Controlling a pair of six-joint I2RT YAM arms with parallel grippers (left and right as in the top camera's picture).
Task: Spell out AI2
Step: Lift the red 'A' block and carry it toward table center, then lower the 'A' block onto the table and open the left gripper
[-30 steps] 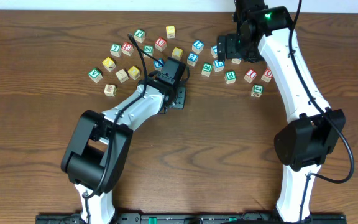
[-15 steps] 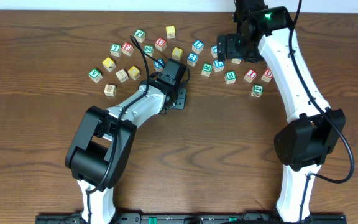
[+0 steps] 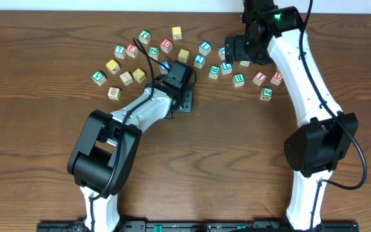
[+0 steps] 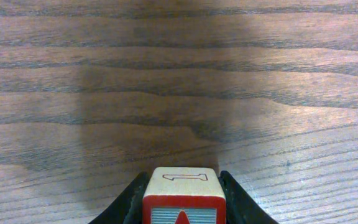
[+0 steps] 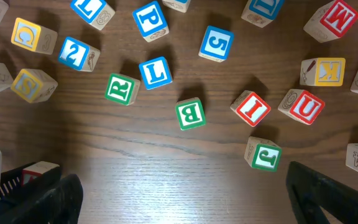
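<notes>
My left gripper (image 4: 183,205) is shut on a red-edged block (image 4: 181,186). Its front face shows the tip of a red letter that looks like an A, and it sits low over bare wood. In the overhead view this gripper (image 3: 184,101) is just below the block cluster. My right gripper (image 5: 185,199) is open and empty above the blocks, and it also shows in the overhead view (image 3: 240,49). Below it lie the red I block (image 5: 252,107) and the blue 2 block (image 5: 74,53).
Several other letter blocks are scattered at the back of the wooden table (image 3: 250,148): green B (image 5: 190,114), green R (image 5: 120,89), blue L (image 5: 155,72), red U (image 5: 301,106), green J (image 5: 263,154), blue 5 (image 5: 216,43).
The left arm's elbow has shifted slightly; its gripper stays in place, still shut on the block. The right arm has not moved.
</notes>
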